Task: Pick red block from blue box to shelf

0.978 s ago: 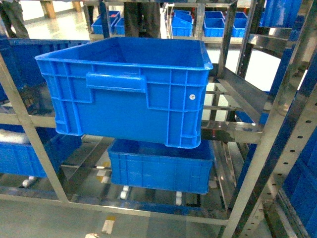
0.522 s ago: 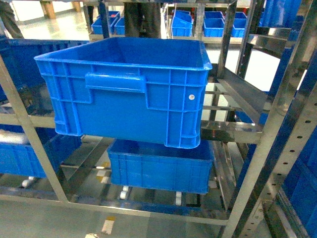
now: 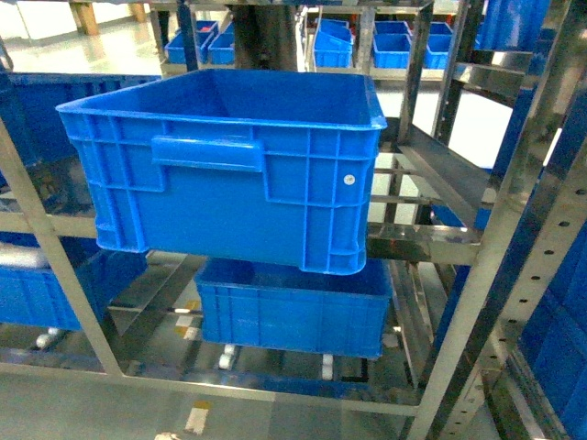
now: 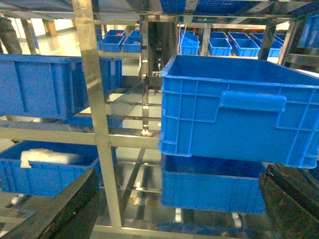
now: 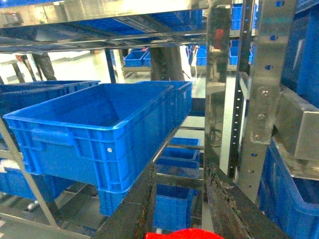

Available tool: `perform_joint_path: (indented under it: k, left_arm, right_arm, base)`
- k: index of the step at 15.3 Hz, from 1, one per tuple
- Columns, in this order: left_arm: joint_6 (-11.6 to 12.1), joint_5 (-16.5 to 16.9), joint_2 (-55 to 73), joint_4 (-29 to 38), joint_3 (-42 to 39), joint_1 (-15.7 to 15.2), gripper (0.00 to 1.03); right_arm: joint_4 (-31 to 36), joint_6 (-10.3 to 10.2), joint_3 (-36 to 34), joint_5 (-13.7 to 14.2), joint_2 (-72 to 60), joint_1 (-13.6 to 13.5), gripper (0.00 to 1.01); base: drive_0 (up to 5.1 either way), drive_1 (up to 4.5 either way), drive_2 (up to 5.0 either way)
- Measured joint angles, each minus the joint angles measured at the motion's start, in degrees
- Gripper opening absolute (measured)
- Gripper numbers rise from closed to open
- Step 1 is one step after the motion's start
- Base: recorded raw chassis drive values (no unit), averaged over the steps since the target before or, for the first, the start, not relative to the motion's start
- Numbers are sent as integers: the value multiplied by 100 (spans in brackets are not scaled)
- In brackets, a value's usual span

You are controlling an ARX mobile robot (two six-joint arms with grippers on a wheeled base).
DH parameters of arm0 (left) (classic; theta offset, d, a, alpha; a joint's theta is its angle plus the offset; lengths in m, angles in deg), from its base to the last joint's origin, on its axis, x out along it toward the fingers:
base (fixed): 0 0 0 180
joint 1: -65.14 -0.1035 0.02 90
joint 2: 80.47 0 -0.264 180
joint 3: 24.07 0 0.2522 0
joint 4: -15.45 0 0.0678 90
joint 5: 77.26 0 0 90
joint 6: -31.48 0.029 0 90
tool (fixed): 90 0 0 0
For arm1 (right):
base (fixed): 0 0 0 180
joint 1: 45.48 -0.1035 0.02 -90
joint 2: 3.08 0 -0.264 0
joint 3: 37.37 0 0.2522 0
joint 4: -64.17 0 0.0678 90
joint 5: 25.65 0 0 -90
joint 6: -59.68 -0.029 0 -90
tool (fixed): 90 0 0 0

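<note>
Red plastic is glimpsed at the very bottom edge of the right wrist view, between the two dark fingers of the right end effector [image 5: 182, 219]; this is judged to be the red block [image 5: 183, 234], held in a narrow grip, though only a sliver of it is shown. The left end effector [image 4: 174, 209] is seen with its fingers set wide apart and nothing between them. The shelf [image 3: 514, 247] of steel rails and perforated uprights is faced directly, with a ribbed blue crate [image 3: 229, 165] resting on its middle tier and a second crate [image 3: 289, 312] beneath it. A blue box, as named in the task, is seen in every view. The pick is therefore judged as done; the placing of the block on a tier is left.
</note>
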Motion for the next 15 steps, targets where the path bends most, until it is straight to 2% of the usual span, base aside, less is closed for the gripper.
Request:
perform_joint_path:
  k: [15]
  left_arm:
    - [0,7,0,-2,-2,0,98]
  right_arm:
    - [-2,0,0,17,2,2,26]
  base:
    - [0,0,0]
